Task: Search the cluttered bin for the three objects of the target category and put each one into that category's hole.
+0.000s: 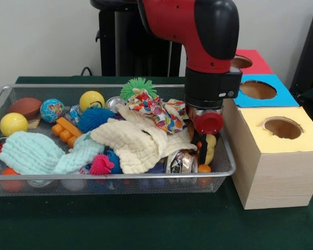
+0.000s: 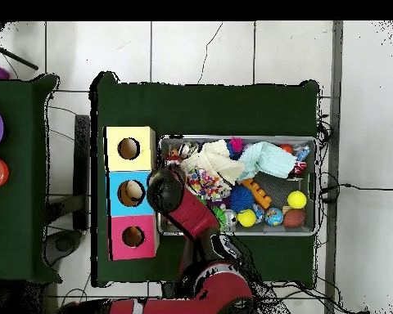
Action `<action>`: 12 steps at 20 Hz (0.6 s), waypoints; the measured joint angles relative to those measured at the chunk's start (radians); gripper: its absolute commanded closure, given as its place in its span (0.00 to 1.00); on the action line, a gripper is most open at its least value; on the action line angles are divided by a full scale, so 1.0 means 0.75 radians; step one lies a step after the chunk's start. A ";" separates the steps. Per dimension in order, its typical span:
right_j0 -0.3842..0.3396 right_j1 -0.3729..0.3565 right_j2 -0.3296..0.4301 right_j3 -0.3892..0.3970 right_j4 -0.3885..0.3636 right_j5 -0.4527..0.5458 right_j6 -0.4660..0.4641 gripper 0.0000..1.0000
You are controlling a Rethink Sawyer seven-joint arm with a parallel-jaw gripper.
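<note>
A wire mesh bin (image 1: 94, 86) (image 2: 232, 138) holds a jumble of cloths, balls and toys. My gripper (image 1: 204, 154) reaches down into the bin's right end in the front view, beside a yellow toy (image 1: 212, 147) and shiny metal tins (image 1: 180, 162). A cream cloth (image 1: 135, 143), a mint cloth (image 1: 34, 153) and a colourful patterned cloth (image 1: 159, 110) lie over the pile. In the overhead view the arm (image 2: 169, 194) hides the gripper at the bin's left end. Three boxes with round holes stand beside the bin: yellow (image 1: 283, 127) (image 2: 128, 148), blue (image 1: 258, 89) (image 2: 131, 193) and red (image 1: 244, 62) (image 2: 133, 237).
Also in the bin are a green spiky ball (image 1: 138, 86), a blue spiky ball (image 1: 94, 118), a pink spiky ball (image 1: 101, 164), two yellow balls (image 1: 92, 99) (image 1: 13, 124), a globe ball (image 1: 52, 110), a brown football (image 1: 26, 107) and orange blocks (image 1: 67, 130).
</note>
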 measured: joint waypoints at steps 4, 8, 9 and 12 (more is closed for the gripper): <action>0.022 0.004 -0.009 0.001 0.000 -0.034 0.000 0.00; 0.042 0.002 -0.018 0.002 0.011 -0.034 0.000 0.00; 0.044 0.001 -0.019 0.003 0.012 -0.034 0.000 0.00; 0.043 -0.003 -0.019 0.007 0.013 -0.034 0.000 0.00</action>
